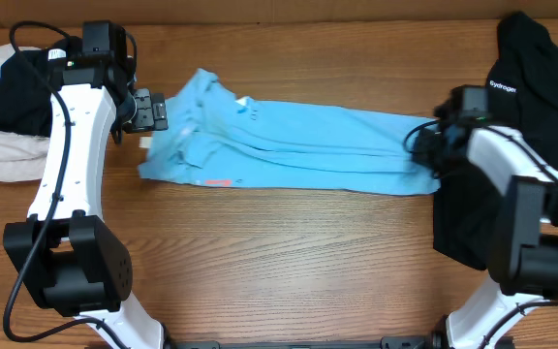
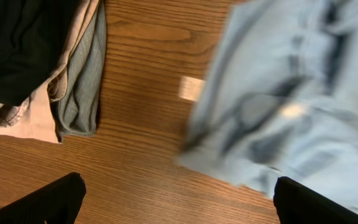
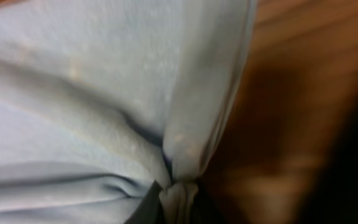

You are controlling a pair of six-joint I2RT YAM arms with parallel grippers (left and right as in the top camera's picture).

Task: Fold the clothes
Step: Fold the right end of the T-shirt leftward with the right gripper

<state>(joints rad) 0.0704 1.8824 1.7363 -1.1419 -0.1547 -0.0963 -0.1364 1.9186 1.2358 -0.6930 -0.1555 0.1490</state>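
A light sky-blue T-shirt (image 1: pixel 289 145) lies stretched across the middle of the table, with a small orange-pink print near its front left edge. My left gripper (image 1: pixel 149 110) is open and empty just off the shirt's left end; in the left wrist view (image 2: pixel 176 199) its fingers straddle bare wood and the shirt's edge (image 2: pixel 291 112). My right gripper (image 1: pixel 420 143) is shut on the shirt's right end; the right wrist view shows bunched blue fabric (image 3: pixel 178 199) pinched between the jaws. A black top (image 1: pixel 536 78) with a small white logo lies at the far right.
A pile of black, beige and grey garments (image 1: pixel 8 116) lies at the far left, also in the left wrist view (image 2: pixel 42 62). A small white tag (image 2: pixel 191 88) lies on the wood by the shirt's left end. The black top lies partly beneath my right arm.
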